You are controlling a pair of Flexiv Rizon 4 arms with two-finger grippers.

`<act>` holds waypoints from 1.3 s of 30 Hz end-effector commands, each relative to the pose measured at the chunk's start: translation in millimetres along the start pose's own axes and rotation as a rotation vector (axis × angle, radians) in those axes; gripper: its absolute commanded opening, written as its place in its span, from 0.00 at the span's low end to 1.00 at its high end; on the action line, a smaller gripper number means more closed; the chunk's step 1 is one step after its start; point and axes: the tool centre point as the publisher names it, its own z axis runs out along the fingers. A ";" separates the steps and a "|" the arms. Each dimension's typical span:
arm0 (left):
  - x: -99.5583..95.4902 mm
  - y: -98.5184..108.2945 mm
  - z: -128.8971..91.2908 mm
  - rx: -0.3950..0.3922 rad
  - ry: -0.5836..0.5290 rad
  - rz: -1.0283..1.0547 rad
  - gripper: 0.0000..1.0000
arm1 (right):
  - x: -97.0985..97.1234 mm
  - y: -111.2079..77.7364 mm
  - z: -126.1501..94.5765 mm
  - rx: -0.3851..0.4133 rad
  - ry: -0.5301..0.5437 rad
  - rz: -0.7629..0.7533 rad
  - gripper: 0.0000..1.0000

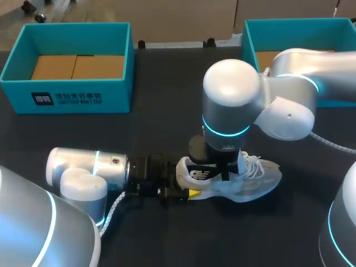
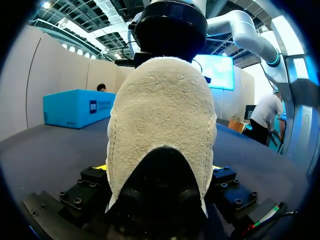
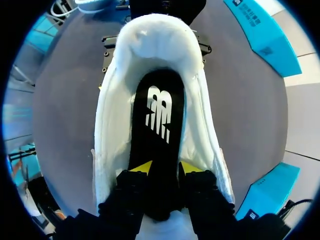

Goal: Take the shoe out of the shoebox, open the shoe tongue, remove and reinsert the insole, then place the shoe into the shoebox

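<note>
This looks like a robotics lab or test station. Two large silver-grey robot arms with glowing cyan rings, the left arm [image 1: 83,169] and the right arm [image 1: 231,100], stand over a flat black table [image 1: 167,83]. On it are an open teal cardboard shoebox [image 1: 119,92] and a second teal shoebox [image 1: 248,41].

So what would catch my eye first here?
A white shoe lies on the dark table, the left tool clamped on its heel. From above, the right tool pinches its black insole. The left shoebox and right shoebox, both teal and open, stand at the far edge.
</note>
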 end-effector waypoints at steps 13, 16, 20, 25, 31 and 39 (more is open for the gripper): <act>-0.1 5.2 0.4 -0.003 -0.001 0.000 0.00 | 7.0 5.8 25.9 -0.004 0.150 0.014 0.31; -0.1 5.2 0.4 -0.003 -0.001 0.000 0.00 | 18.2 5.3 25.4 -0.005 0.175 0.025 0.29; -0.1 5.2 0.4 -0.003 -0.001 0.000 0.00 | 27.1 3.9 25.4 -0.012 0.207 0.037 0.27; -0.1 5.2 0.4 -0.003 -0.001 0.000 0.00 | 30.3 2.3 30.3 -0.025 0.245 0.040 0.00; -0.1 5.2 0.4 -0.003 -0.001 0.000 0.00 | 32.3 -1.2 24.6 -0.042 0.245 0.036 0.00; -0.1 5.2 0.4 -0.003 -0.001 0.000 0.00 | 41.7 -18.8 -3.7 -0.149 0.176 0.015 0.00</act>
